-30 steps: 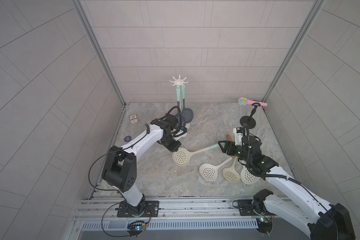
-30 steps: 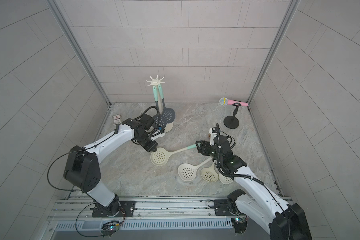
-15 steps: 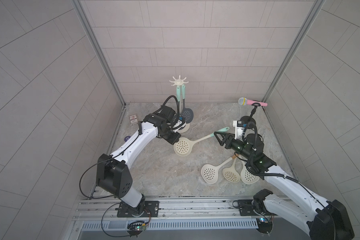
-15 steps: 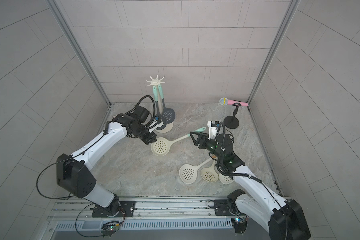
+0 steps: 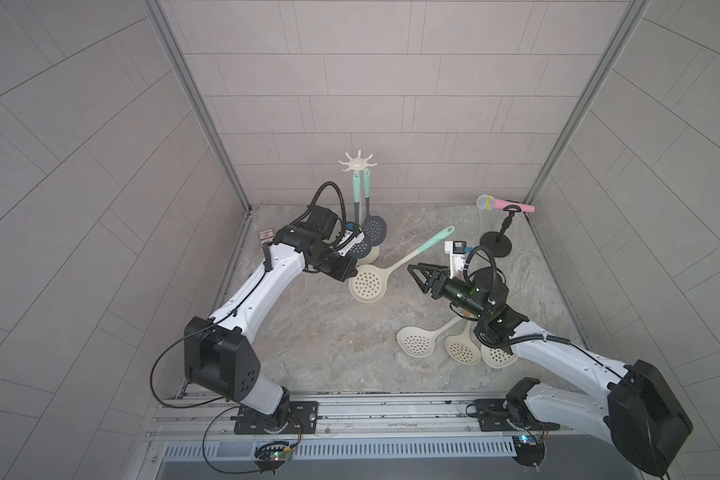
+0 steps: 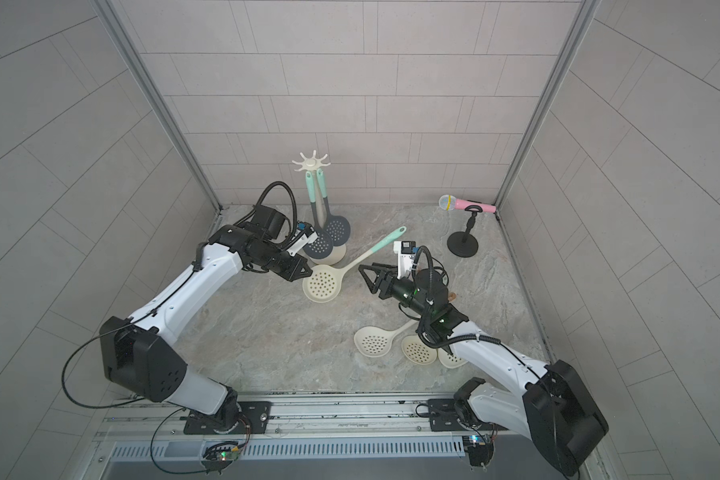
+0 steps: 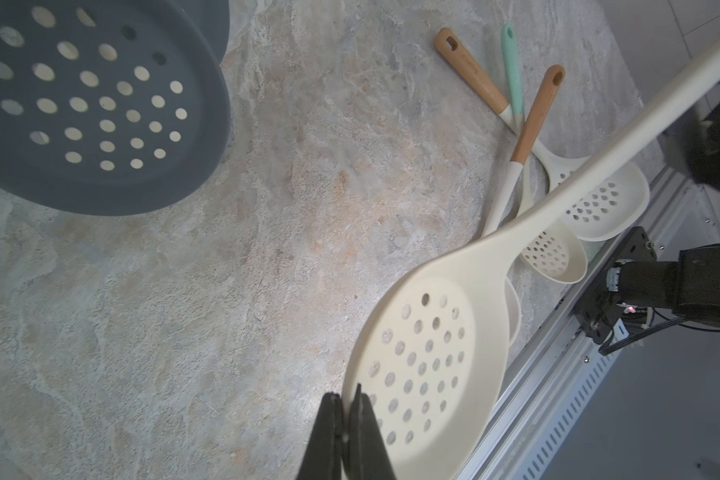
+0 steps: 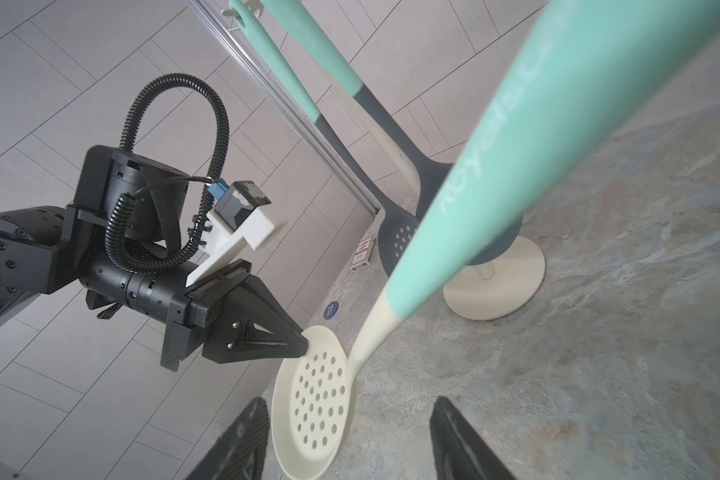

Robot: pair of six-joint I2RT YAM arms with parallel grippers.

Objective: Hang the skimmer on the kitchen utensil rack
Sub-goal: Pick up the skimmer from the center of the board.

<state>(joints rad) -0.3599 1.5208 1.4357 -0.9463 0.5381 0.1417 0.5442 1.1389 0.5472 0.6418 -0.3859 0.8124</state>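
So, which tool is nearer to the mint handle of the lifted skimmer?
Right. The right tool is open close beside the mint handle; the left tool pinches the skimmer by its bowl rim, at the opposite end.

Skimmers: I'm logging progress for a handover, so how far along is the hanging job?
Done: two dark skimmers hang on the kitchen utensil rack. In hand: the left claw pinches the bowl rim of a mint-handled cream skimmer; the right claw is open near its handle. Left: hooking it up; three more cream skimmers lie on the table.
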